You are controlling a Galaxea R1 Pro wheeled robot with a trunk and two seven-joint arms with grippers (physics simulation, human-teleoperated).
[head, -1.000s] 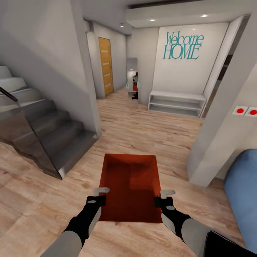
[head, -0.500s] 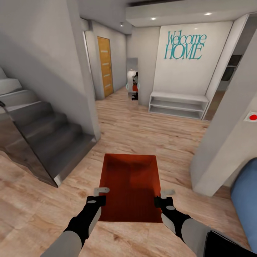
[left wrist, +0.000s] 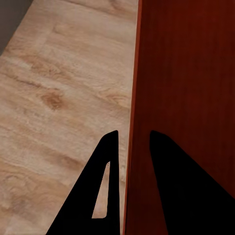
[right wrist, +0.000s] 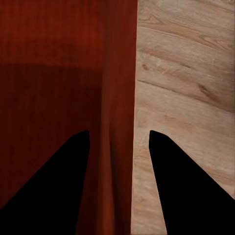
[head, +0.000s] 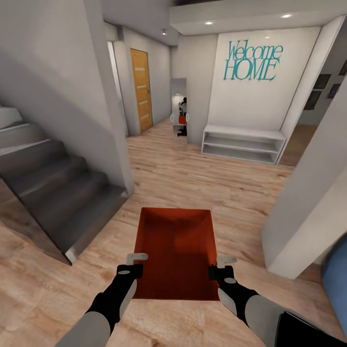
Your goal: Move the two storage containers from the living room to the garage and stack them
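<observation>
One orange-red open-top storage container (head: pixel 176 250) hangs in front of me above the light wood plank floor, long side pointing away. My left gripper (head: pixel 137 262) is shut on its left wall near the close end, and my right gripper (head: pixel 220 266) is shut on its right wall. In the left wrist view the fingers of the left gripper (left wrist: pixel 133 134) straddle the thin red wall (left wrist: pixel 129 88). In the right wrist view the right gripper (right wrist: pixel 119 132) straddles the other wall (right wrist: pixel 120 73). The second container and the garage are out of view.
A grey staircase (head: pixel 53 188) and a white wall corner (head: pixel 113 144) stand to the left. A white pillar (head: pixel 308 202) and a blue sofa edge (head: pixel 337 274) are on the right. Ahead, wood floor (head: pixel 193 178) leads to a white shelf bench (head: pixel 243 142), a mirror (head: pixel 179 113) and an orange door (head: pixel 141 89).
The whole view has shifted: stairs slid left, the pillar slid right and its red switches left the picture. The container and both grippers keep the same place in the view.
</observation>
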